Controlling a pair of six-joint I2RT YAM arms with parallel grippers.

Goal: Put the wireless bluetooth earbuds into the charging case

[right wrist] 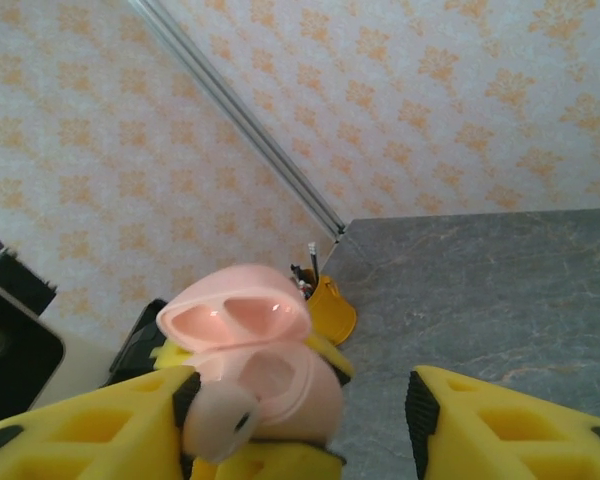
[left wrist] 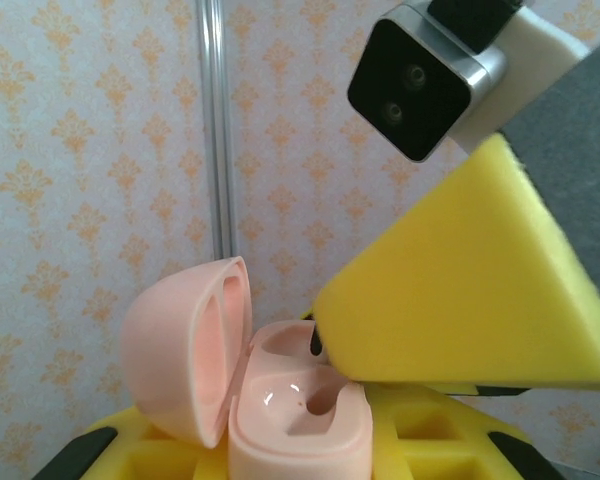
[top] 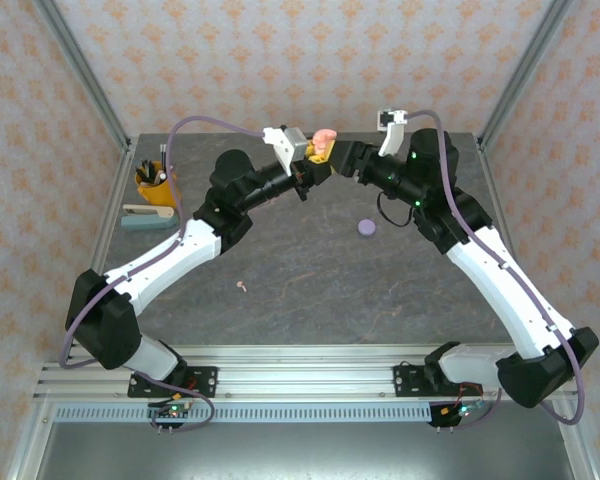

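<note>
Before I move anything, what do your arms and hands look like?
Both arms have white link shells with black joints: left arm, right arm. A purple cable runs along each. The left hand and right hand carry blocky yellow fingers with recessed pockets and black trim. A silver-and-black camera sits on the right wrist.

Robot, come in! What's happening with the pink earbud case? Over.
Left gripper shut on open pink charging case. Right gripper open, finger against pale pink earbud at case rim. Second earbud, lilac case lie apart on table, not in the way.
</note>
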